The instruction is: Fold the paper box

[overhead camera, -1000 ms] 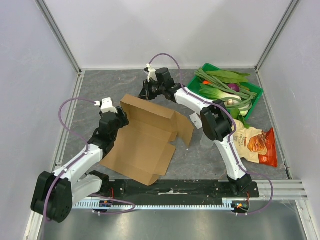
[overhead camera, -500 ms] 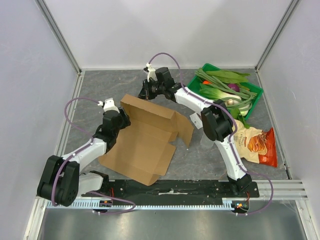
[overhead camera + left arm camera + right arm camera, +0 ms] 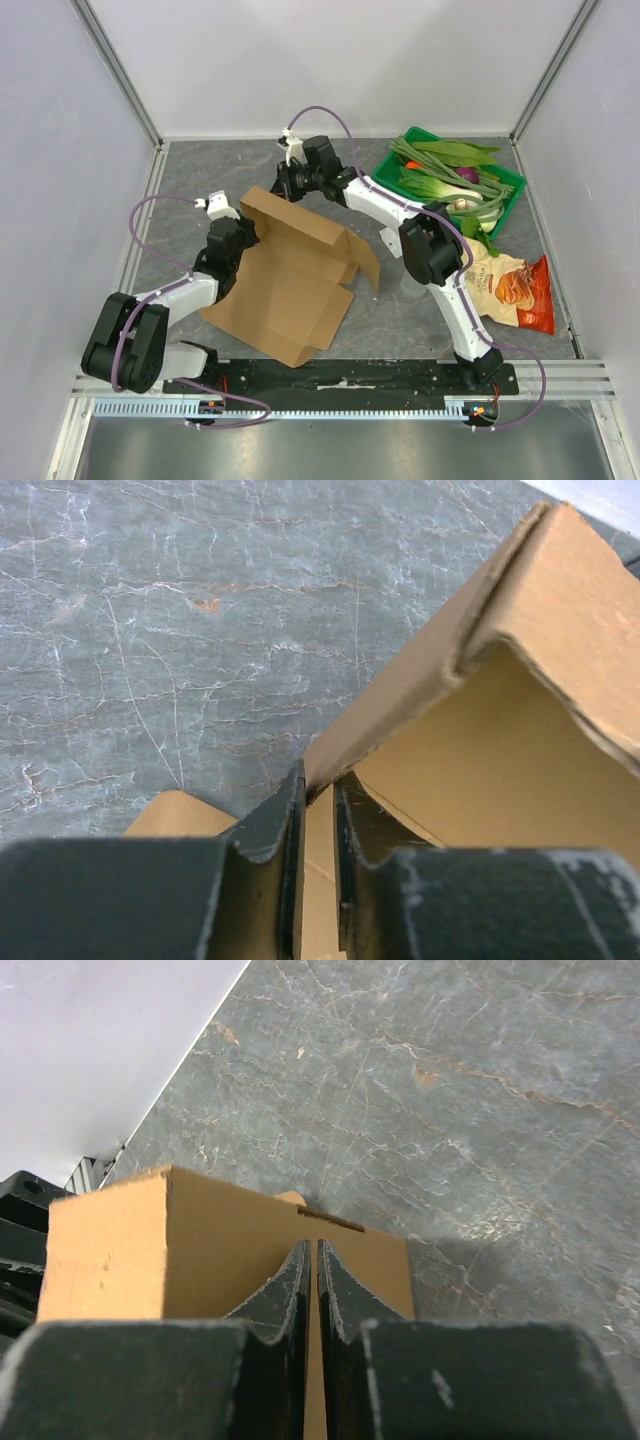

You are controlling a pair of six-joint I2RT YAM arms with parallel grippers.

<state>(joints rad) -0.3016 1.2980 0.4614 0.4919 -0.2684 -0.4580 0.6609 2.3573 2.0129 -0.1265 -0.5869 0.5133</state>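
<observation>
A brown cardboard box [image 3: 290, 290] is lying partly folded in the middle of a grey stone-patterned worktop [image 3: 200, 170], with its back wall standing up. 2 robot arms are reaching in. The left pincer [image 3: 240, 232] is pinching the raised wall's left edge, its fingers nearly pressed together around the cardboard [image 3: 318, 780]. The right pincer [image 3: 285, 185] is empty against the outer side of the same wall, its fingers almost touching [image 3: 312, 1250]. To the right, well apart from the box, a green tray [image 3: 512, 190] is holding greens [image 3: 450, 155], and an orange bag [image 3: 515, 290] is lying nearby.
</observation>
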